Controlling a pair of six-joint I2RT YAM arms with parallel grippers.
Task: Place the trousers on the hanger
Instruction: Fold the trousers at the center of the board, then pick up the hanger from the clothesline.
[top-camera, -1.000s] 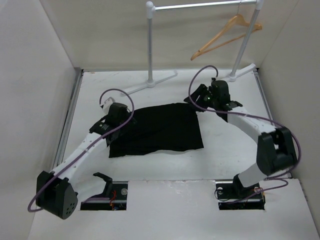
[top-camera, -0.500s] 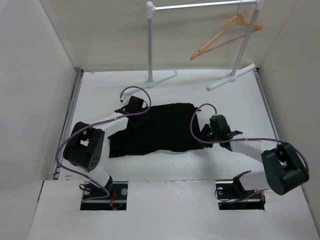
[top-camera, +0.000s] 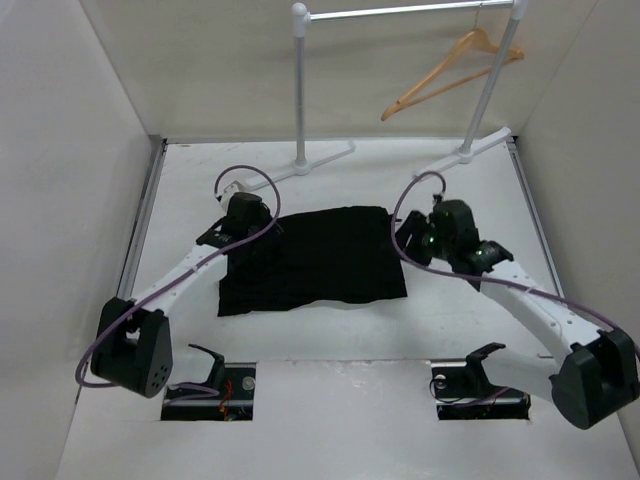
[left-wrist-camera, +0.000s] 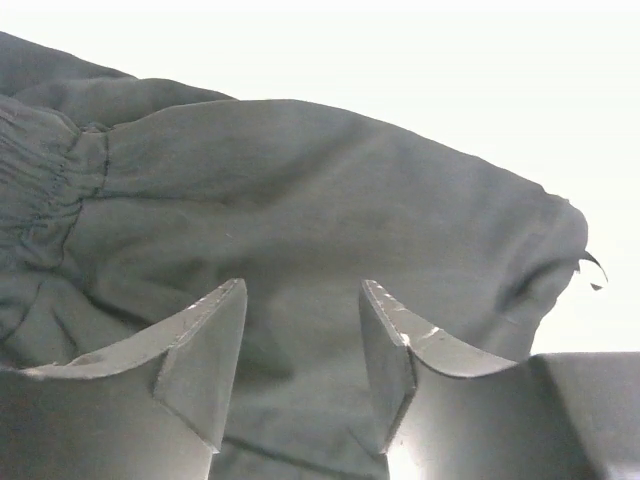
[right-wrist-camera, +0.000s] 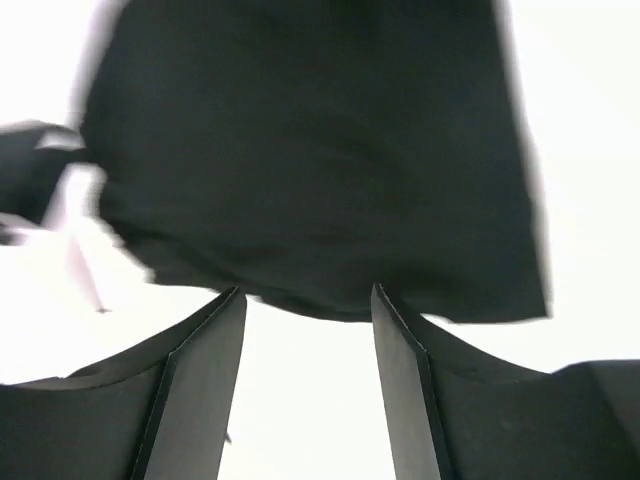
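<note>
The black trousers lie flat directly beneath the left gripper, jaws part-open and holding nothing, and just ahead of the right gripper, jaws apart and empty. The cloth looks soft, light and floppy, so it is likely best pinched at the gathered elastic edge.

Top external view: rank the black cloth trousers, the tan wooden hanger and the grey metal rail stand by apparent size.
1. Black cloth trousers: biggest solid patch.
2. Grey metal rail stand: wider span, but thin tubes, so ranking against the trousers is unsure.
3. Tan wooden hanger: smallest, though farthest away.
</note>
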